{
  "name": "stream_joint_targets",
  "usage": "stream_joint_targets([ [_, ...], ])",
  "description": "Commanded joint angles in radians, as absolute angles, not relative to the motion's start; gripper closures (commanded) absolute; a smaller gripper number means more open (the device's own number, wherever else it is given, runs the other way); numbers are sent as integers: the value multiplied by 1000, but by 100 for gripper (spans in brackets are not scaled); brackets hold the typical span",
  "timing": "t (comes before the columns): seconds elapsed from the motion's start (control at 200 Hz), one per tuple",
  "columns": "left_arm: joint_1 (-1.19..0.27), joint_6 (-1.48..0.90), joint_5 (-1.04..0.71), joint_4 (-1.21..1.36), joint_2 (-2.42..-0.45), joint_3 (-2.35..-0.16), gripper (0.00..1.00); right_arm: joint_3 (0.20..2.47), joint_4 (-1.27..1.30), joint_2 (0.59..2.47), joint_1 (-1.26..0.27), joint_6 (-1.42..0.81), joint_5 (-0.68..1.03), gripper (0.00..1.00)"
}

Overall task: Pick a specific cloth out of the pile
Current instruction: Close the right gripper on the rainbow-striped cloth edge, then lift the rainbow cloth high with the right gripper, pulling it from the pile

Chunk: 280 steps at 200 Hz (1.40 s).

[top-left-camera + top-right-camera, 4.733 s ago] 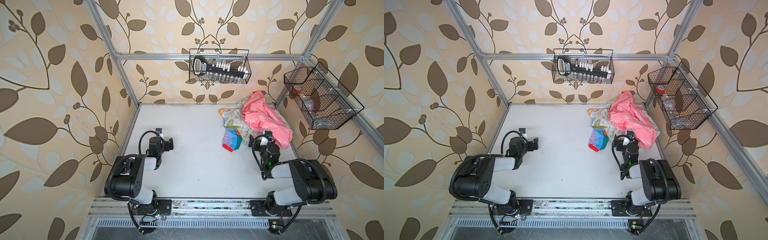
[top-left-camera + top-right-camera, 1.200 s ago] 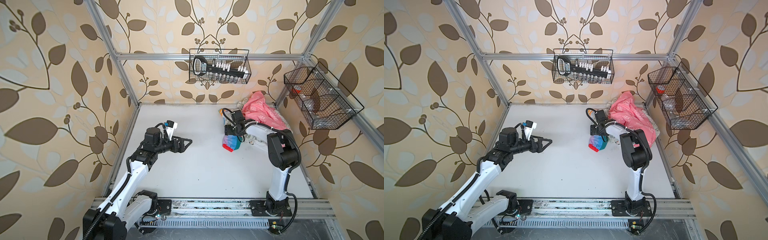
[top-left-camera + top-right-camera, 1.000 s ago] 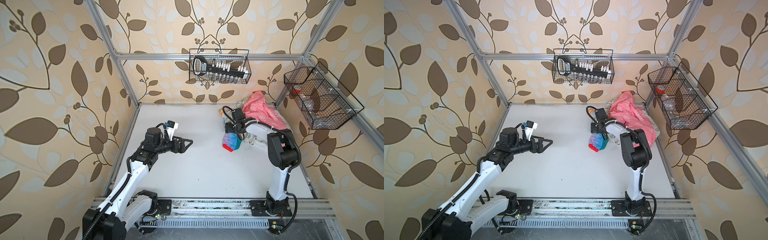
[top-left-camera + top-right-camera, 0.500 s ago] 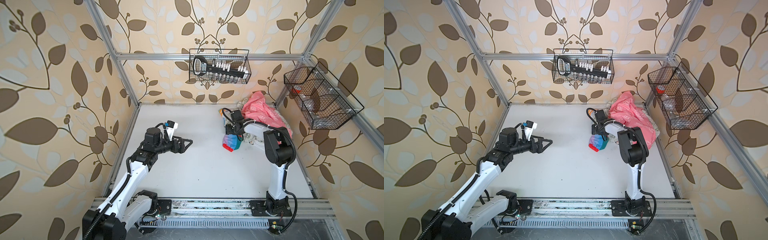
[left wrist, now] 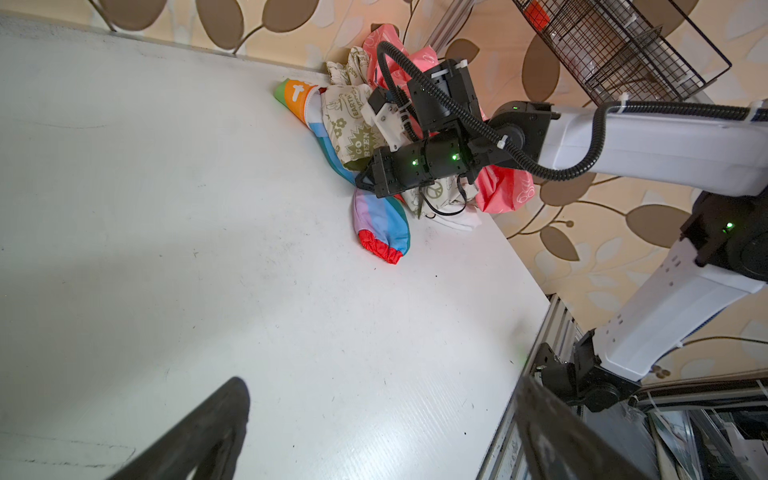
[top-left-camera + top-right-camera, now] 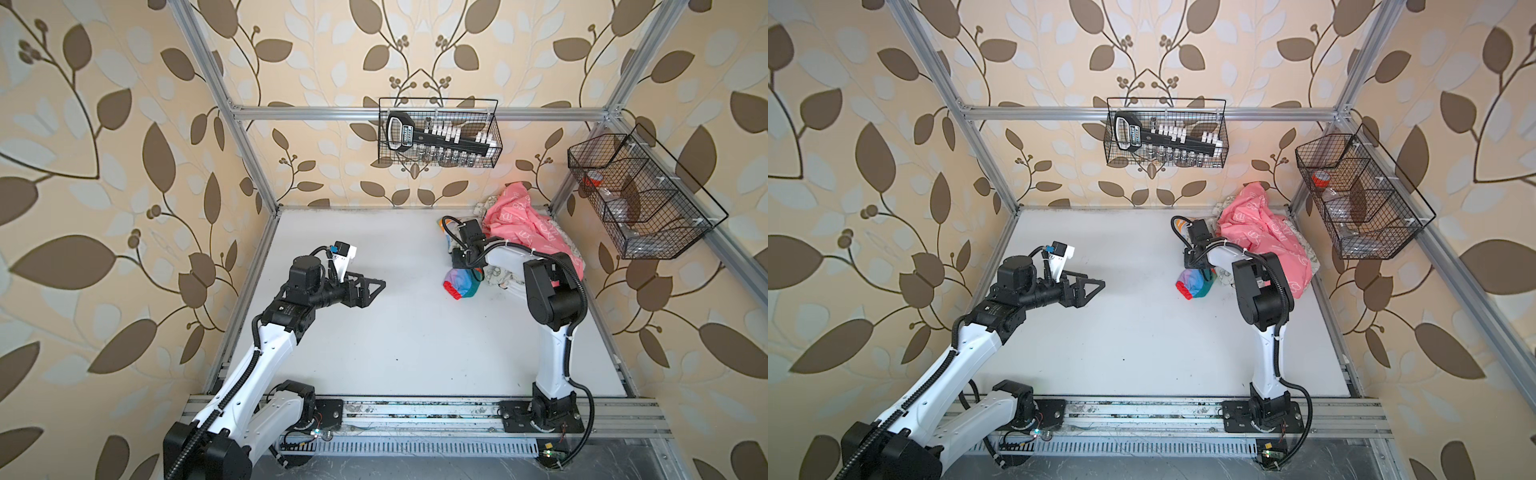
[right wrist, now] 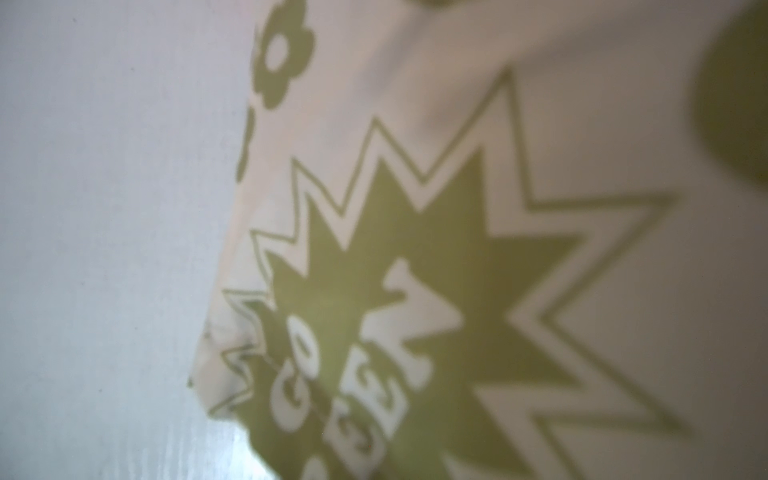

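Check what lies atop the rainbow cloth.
The cream cloth lies over the middle of the rainbow cloth, with the right gripper at its edge. The orange end, a striped strip and the red-edged end show; the rest, and what the jaws hold, is hidden.

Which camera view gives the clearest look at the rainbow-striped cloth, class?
The left wrist view: the rainbow-striped cloth shows its stripes and red gathered edge, though the cream cloth covers its middle. Both top views show only a small colourful bunch. The right wrist view shows none of it, only cream cloth.
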<state>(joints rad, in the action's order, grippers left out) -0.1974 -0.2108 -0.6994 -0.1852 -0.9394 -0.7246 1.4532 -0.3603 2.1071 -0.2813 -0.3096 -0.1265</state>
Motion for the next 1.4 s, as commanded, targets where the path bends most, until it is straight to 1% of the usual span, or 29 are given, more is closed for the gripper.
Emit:
stream_joint_targets([
  [0.0, -205, -188, -707, -179, -908, -733, 1, 1436, -417, 2070, -291, -298, -142, 100],
  [0.27, -212, -188, -701, -179, -881, -728, 1, 1413, -418, 1850, -291, -284, -202, 100],
  [0.46, -219, -189, -693, -184, -872, -728, 1, 1424, -420, 1719, -291, -275, -227, 100],
  [0.72, -224, -197, -667, -184, -865, -727, 1, 1419, -395, 1535, -289, -266, -325, 100],
  [0.825, -227, -198, -666, -186, -858, -727, 1, 1447, -382, 1481, -288, -250, -335, 100],
  [1.04, -235, -198, -662, -186, -842, -724, 1, 1549, -374, 1447, -284, -210, -324, 100],
  [1.245, -238, -195, -658, -187, -837, -723, 1, 1674, -374, 1483, -282, -193, -233, 100],
  [1.394, -239, -194, -657, -189, -833, -723, 1, 1765, -383, 1509, -284, -178, -210, 100],
])
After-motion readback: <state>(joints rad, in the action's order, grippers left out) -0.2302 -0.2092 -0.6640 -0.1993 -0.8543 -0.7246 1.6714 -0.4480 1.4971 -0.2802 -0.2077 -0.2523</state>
